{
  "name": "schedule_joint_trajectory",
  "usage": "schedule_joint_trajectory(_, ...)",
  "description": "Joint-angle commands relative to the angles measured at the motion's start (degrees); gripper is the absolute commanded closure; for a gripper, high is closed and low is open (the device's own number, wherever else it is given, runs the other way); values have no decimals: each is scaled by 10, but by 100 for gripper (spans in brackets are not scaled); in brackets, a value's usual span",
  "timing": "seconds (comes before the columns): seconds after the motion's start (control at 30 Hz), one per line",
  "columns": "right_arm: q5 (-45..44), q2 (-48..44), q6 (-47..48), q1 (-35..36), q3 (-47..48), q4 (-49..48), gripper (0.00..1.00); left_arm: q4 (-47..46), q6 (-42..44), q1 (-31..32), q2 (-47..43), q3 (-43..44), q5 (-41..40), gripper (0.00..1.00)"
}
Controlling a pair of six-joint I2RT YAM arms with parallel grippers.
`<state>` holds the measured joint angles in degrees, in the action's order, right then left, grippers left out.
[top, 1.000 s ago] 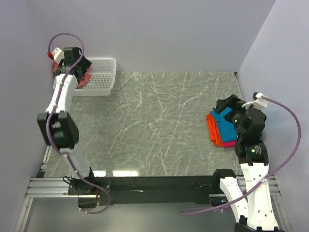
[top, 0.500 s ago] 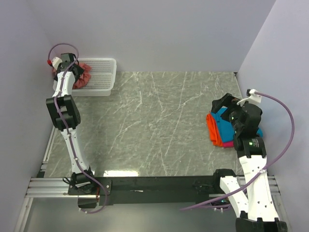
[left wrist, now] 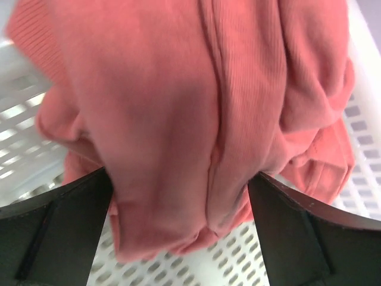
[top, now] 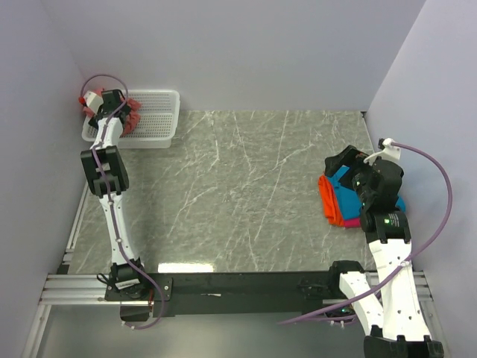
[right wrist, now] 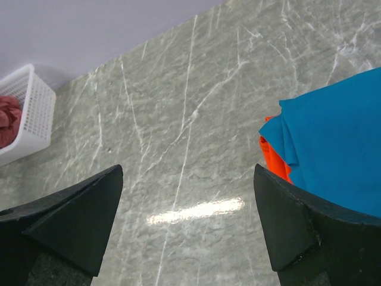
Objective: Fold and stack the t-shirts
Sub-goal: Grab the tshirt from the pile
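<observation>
Now the left end effector [left wrist: 180, 179] is down in the basket [left wrist: 351, 232], fingers spread wide on either side of the bunched red shirt [left wrist: 161, 107]. It straddles the cloth but has not clenched on it. The right end effector [right wrist: 187, 173] is also released and grasps nothing. It hovers over bare tabletop [right wrist: 178, 119] just beside the stack [right wrist: 339, 155] of folded shirts, teal on top with orange showing beneath, near the right wall.

By my reading, the step in hand is fetching the last unfolded shirt: three lie folded and the red one is still crumpled in the basket at the far left corner. The next move calls for closing on a good fold of cloth and lifting high enough to clear the basket's wall without dragging it along, then spreading the shirt out on the open tabletop.

A second earlier the left arm's wrist sat above the basket's left edge. It has since reached over and down onto the shirt. The right arm has barely shifted, and the stack is unchanged.
</observation>
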<state>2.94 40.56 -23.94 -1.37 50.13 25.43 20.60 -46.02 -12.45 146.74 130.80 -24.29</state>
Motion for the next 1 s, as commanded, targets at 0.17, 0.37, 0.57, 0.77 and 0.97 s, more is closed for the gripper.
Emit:
schedule_joint_trajectory(0.17, 13, 0, -18, 1, 31, 8, 5, -134, -16, -2, 46, 38, -2, 1)
schedule_joint_trajectory(0.37, 21, 15, -7, 1, 64, 40, 7, -183, -9, -6, 48, 38, 27, 52)
schedule_joint_trajectory(0.57, 26, 3, 2, 2, 60, 38, 5, -187, -7, -6, -25, 11, 28, 100)
schedule_joint_trajectory(0.77, 29, -27, 20, 1, 36, 41, 5, -202, 15, -6, -141, -55, 43, 100)
schedule_joint_trajectory(0.97, 32, -57, 24, 1, 15, 27, 5, -157, 49, 3, -237, -77, 88, 100)
